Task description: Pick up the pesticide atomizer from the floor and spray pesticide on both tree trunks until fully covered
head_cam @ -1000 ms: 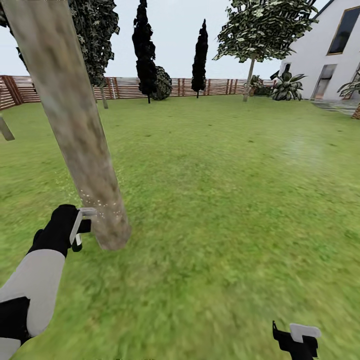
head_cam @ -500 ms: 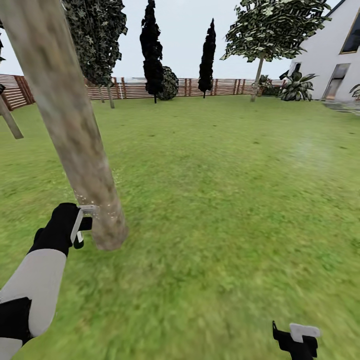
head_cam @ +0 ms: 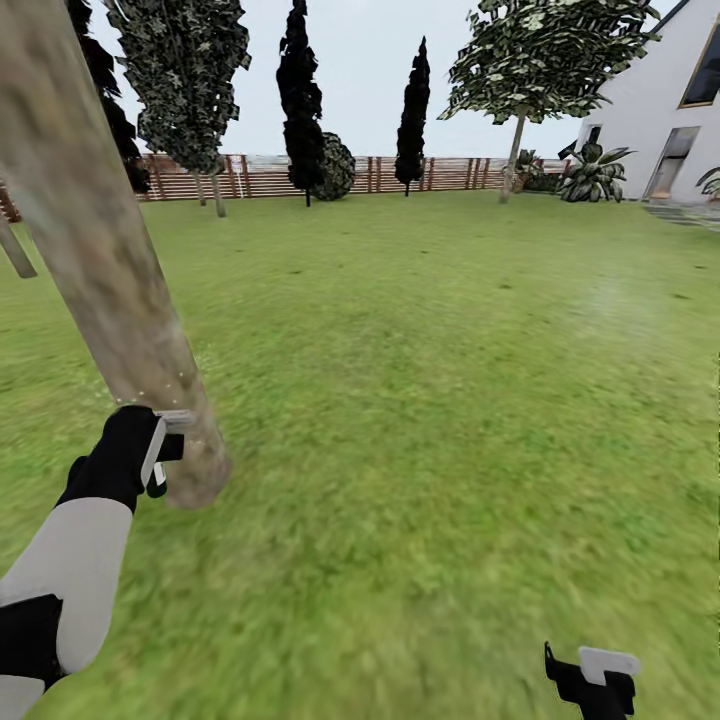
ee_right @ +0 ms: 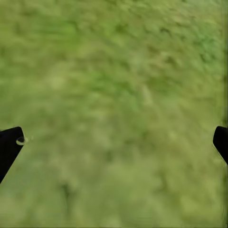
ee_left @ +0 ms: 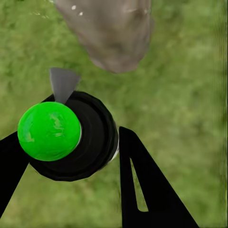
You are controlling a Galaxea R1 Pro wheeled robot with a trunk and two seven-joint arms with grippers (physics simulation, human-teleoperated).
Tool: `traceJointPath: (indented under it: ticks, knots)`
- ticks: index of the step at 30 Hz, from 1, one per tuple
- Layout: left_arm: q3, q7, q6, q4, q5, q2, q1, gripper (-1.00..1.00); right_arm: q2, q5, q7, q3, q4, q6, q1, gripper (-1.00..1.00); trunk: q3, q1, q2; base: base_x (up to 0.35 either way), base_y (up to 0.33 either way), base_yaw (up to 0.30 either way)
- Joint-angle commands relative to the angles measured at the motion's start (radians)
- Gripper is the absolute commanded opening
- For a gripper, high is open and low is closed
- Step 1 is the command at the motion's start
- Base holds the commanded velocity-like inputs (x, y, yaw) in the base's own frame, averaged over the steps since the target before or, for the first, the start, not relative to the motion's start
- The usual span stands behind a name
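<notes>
Head view: my left gripper [head_cam: 160, 455], on a black wrist and grey forearm, is closed around the pesticide bottle [head_cam: 152, 462], whose thin grey spray head [head_cam: 175, 421] sits near but apart from the base of a thick mottled grey-beige tree trunk [head_cam: 95, 250]; pale specks dot the bark just above it. Green lawn [head_cam: 430, 400] stretches to a brown slatted fence [head_cam: 260, 175], with two dark narrow conifers [head_cam: 300, 90], a second leafy tree [head_cam: 545, 60] and a white house [head_cam: 665, 100] behind. My right gripper [head_cam: 598, 678] shows low over the grass at the bottom edge; I cannot tell its state here. Left wrist view: two black fingers [ee_left: 142, 185] clamp the round black bottle [ee_left: 92, 142], which has a bright green cap [ee_left: 49, 130] and a grey nozzle [ee_left: 63, 83] aimed at the trunk foot [ee_left: 111, 31], near but apart. Right wrist view: black fingertips [ee_right: 8, 147] spread wide at both edges, nothing between, blurred grass [ee_right: 118, 104] below.
</notes>
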Motion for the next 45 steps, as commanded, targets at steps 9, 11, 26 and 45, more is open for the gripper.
traceJointPath:
  ticks: [9, 11, 26, 45]
  knots:
    - [0.0, 0.001, 0.006, -0.001, -0.004, 0.001, -0.001, -1.0, 0.0, 0.011, -0.005, -0.006, 0.002, -0.004, -0.001, 1.0, -0.001, 0.0, 0.0, 0.036, -0.27, 0.023]
    - [0.0, 0.001, 0.006, -0.001, -0.004, 0.002, 0.0, -1.0, 0.001, 0.011, -0.005, -0.005, 0.002, -0.004, -0.001, 1.0, -0.001, 0.0, 0.0, 0.0, -0.274, 0.216]
    - [-0.002, 0.004, 0.001, 0.001, -0.008, 0.013, 0.018, -1.0, 0.001, 0.011, -0.004, -0.004, 0.002, -0.004, -0.001, 1.0, -0.001, 0.0, 0.0, 0.125, -0.236, 0.262]
    - [-0.003, 0.025, -0.002, 0.002, -0.006, 0.013, 0.021, -1.0, 0.001, 0.011, -0.003, -0.004, 0.002, -0.004, -0.001, 1.0, -0.001, 0.0, 0.0, 0.274, -0.151, 0.156]
